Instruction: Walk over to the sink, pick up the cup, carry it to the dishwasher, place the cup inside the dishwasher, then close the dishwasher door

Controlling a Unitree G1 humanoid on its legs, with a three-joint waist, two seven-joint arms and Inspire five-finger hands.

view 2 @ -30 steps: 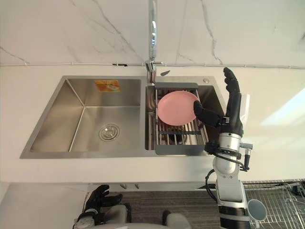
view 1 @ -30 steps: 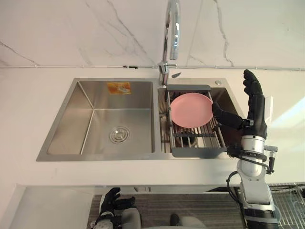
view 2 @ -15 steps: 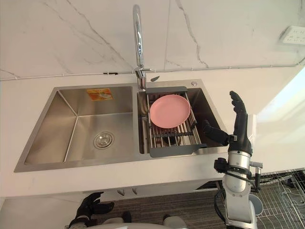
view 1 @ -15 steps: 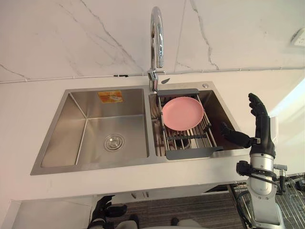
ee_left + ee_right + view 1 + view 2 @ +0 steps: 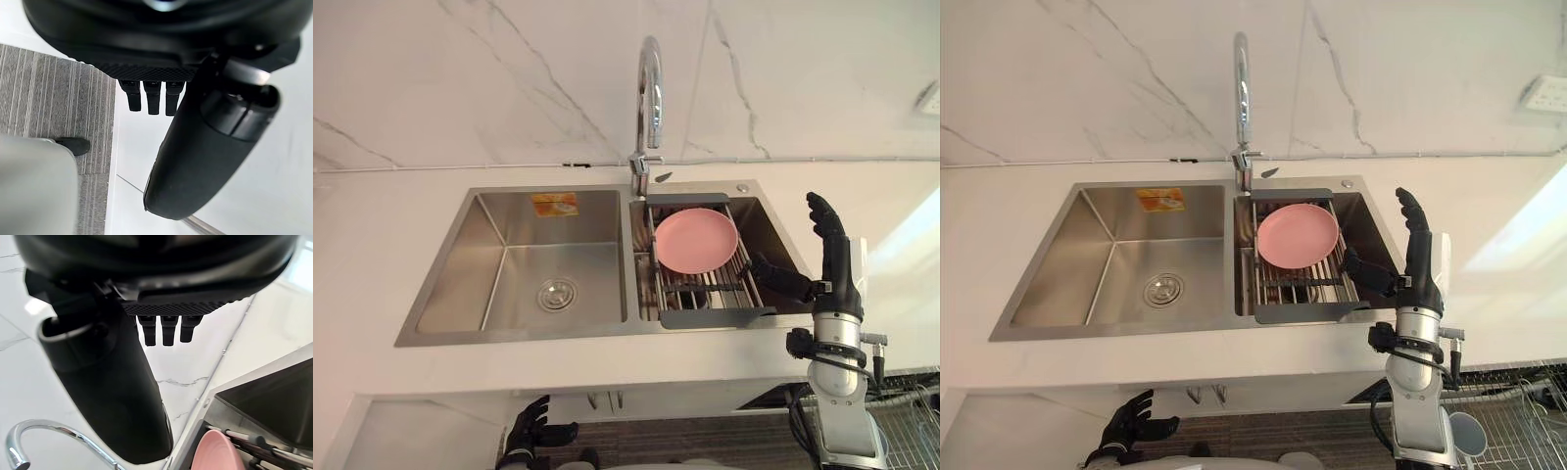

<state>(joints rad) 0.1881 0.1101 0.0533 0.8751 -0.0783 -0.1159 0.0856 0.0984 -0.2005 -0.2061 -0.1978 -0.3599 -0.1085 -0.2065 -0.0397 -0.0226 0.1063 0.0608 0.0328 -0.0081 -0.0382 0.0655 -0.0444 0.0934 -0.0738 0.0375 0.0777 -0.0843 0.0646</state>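
moved: right robot hand [image 5: 830, 257] back from pink plate [image 5: 696, 240]
state: released, empty
cup [image 5: 1466, 432]: below that hand, by its arm

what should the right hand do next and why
Probably ease the right hand left and down toward the rack in the sink: it hangs open and empty over the sink's right rim, thumb toward the pink plate.

No legible text. A yellow-orange sticker [image 5: 555, 204] on the rear wall of the sink [image 5: 460, 264], left basin, carries print too small to read.
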